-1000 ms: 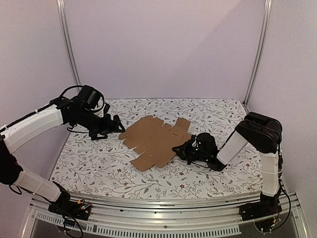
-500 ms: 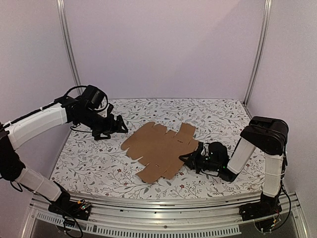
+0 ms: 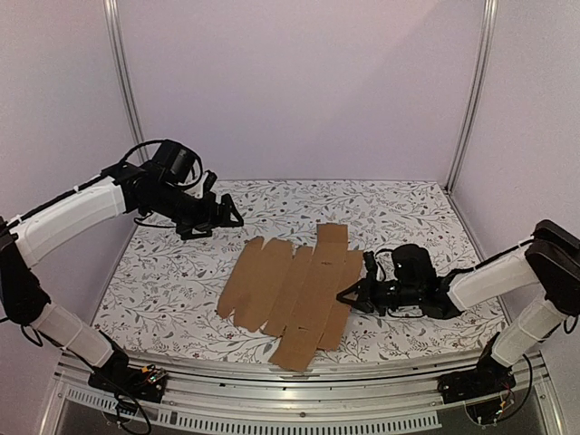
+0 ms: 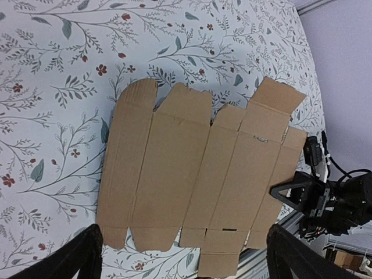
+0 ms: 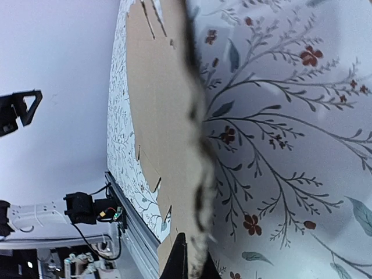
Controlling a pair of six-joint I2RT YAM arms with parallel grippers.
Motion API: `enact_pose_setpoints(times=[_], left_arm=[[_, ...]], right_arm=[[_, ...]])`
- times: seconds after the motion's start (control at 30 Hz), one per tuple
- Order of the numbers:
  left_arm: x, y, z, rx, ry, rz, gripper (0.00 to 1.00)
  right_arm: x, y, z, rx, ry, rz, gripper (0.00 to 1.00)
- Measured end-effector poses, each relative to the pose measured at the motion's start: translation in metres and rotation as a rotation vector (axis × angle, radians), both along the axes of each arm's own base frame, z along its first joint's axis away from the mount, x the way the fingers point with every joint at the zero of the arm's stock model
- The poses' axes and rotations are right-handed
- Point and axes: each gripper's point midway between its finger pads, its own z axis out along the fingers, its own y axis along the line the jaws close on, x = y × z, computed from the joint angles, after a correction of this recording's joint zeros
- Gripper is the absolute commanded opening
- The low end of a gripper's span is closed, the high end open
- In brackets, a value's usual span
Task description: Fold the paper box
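The paper box (image 3: pixel 288 292) is a flat brown die-cut cardboard sheet with flaps and slits, lying on the flowered table. One tab reaches the front rail. My right gripper (image 3: pixel 350 295) lies low at the sheet's right edge, shut on that edge. In the right wrist view the cardboard (image 5: pixel 161 110) runs edge-on between the closed fingertips (image 5: pixel 185 258). My left gripper (image 3: pixel 228 216) hovers behind and left of the sheet, open and holding nothing. The left wrist view looks down on the whole sheet (image 4: pixel 192 174), with its fingers (image 4: pixel 78 258) spread wide at the bottom corners.
The flowered tablecloth (image 3: pixel 163 290) covers the table. An aluminium rail (image 3: pixel 299 376) runs along the front edge, close under the sheet's near tab. Frame posts (image 3: pixel 124 82) stand at the back corners, and plain walls close in behind and at both sides.
The right gripper has dragged the sheet toward the front right and turned it, so its long creases now run front to back. The left gripper has shifted slightly right and back.
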Motion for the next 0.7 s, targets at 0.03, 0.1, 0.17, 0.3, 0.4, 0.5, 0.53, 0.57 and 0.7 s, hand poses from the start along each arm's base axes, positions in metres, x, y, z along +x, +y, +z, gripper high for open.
enact_pose_setpoints(times=[0.03,0.1,0.17,0.3,0.4,0.5,0.53,0.57,0.7], left_arm=[[0.002,-0.002,0.003,-0.006,-0.009,-0.006,0.96],[0.006,-0.007,0.008,-0.015,-0.026,-0.019,0.97],[0.007,-0.01,0.008,-0.017,-0.033,-0.03,0.97],[0.009,-0.017,0.007,-0.018,-0.034,-0.052,0.96],[0.011,-0.022,0.011,-0.024,-0.045,-0.069,0.97],[0.014,-0.027,0.02,-0.038,-0.069,-0.083,0.97],[0.014,-0.028,0.023,-0.041,-0.075,-0.086,0.97],[0.015,-0.029,0.026,-0.045,-0.083,-0.092,0.97],[0.015,-0.03,0.031,-0.049,-0.099,-0.103,0.97]], right_arm=[[-0.002,0.0,0.014,-0.014,-0.041,0.023,0.0],[-0.006,-0.002,0.042,-0.034,-0.128,0.067,0.0],[-0.011,-0.005,0.07,-0.053,-0.219,0.106,0.0],[-0.016,-0.02,0.086,-0.151,-0.307,0.148,0.0],[-0.018,-0.03,0.087,-0.247,-0.341,0.181,0.0],[-0.016,-0.035,0.1,-0.313,-0.39,0.213,0.0],[-0.015,-0.036,0.105,-0.325,-0.407,0.22,0.0],[-0.013,-0.036,0.114,-0.336,-0.432,0.224,0.0],[-0.008,-0.037,0.141,-0.338,-0.496,0.211,0.0]])
